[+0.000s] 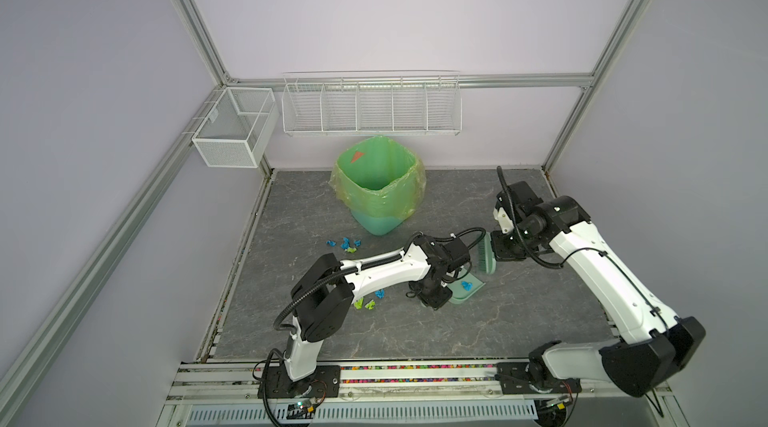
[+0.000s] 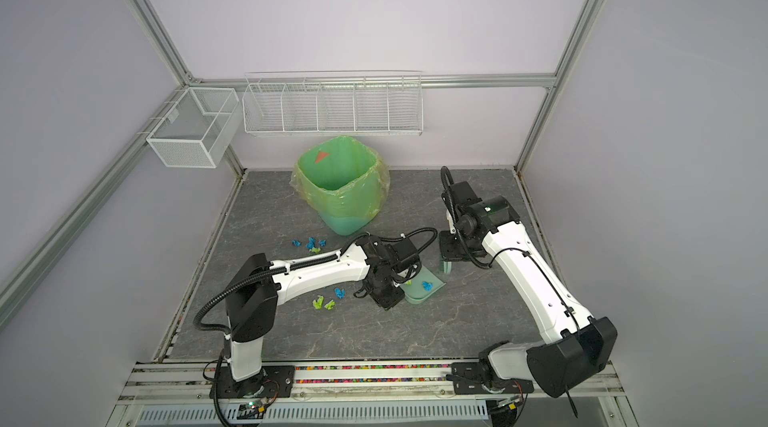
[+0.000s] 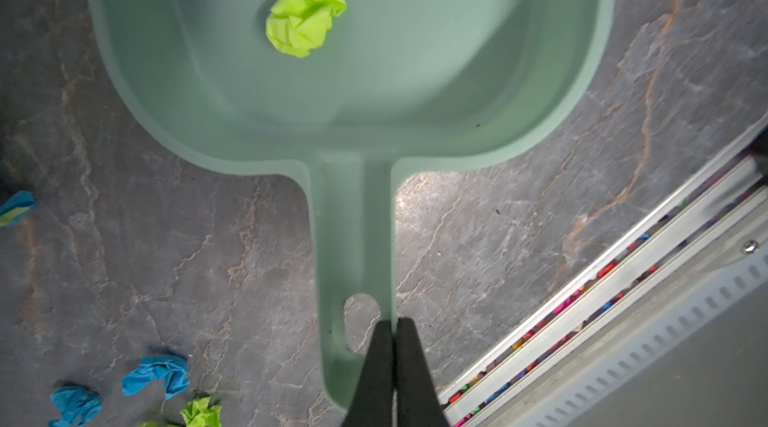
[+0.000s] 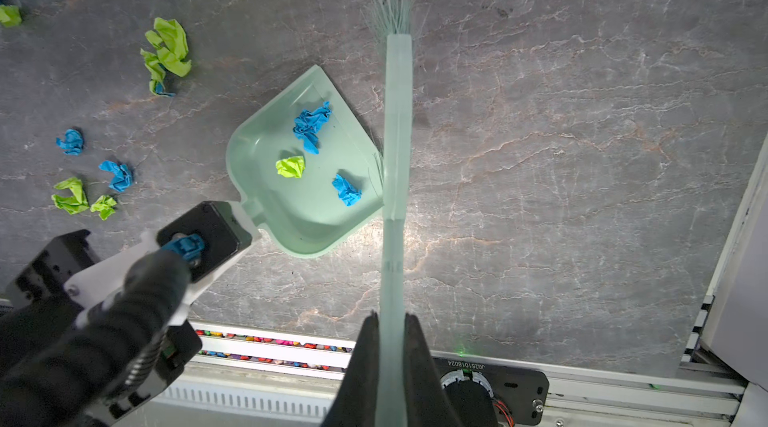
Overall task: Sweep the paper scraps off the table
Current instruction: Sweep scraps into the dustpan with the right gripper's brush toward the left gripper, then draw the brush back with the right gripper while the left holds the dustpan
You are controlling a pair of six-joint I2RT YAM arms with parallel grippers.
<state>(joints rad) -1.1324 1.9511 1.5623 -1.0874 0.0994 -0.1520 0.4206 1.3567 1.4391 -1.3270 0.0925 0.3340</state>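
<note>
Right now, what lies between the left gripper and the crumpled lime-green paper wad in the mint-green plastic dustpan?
Only the dustpan's own handle and bare floor, shown in the left wrist view.

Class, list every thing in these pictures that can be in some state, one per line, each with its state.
dustpan, on the table, holding three paper scraps.
brush, along the dustpan's open edge.
left gripper, shut on the dustpan handle.
right gripper, shut on the brush handle.
other paper scraps, loose on the table.
bin, upright, open, bag-lined.
</note>
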